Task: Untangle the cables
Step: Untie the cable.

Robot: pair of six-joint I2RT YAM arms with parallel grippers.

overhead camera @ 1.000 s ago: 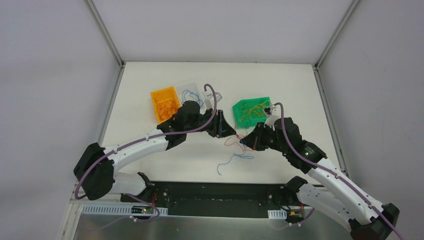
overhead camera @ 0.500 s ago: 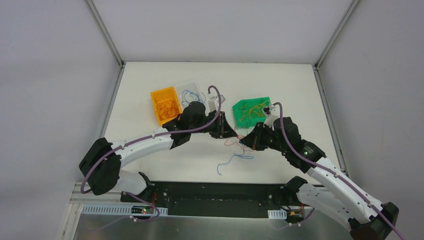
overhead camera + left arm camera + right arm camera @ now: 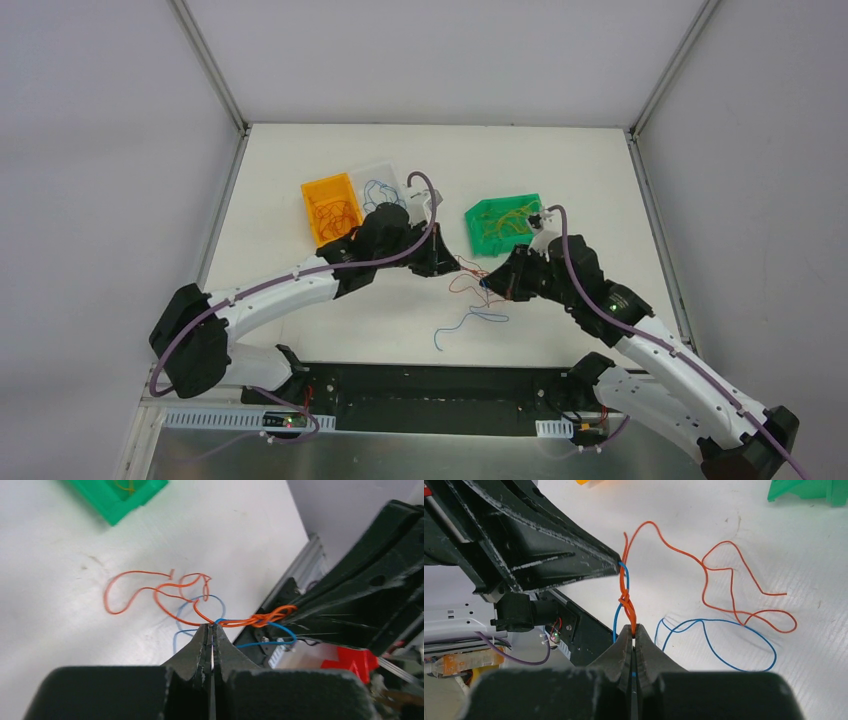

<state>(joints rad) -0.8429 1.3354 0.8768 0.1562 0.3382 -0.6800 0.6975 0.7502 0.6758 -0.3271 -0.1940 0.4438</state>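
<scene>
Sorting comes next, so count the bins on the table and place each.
3. Orange bin left of centre; clear bin just right of it; green bin further right. Others could be hidden from view.

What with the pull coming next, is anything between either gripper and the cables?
Nothing visible. The left gripper and right gripper are each shut on the cables; only a twist of orange and blue cables spans the gap between them.
</scene>
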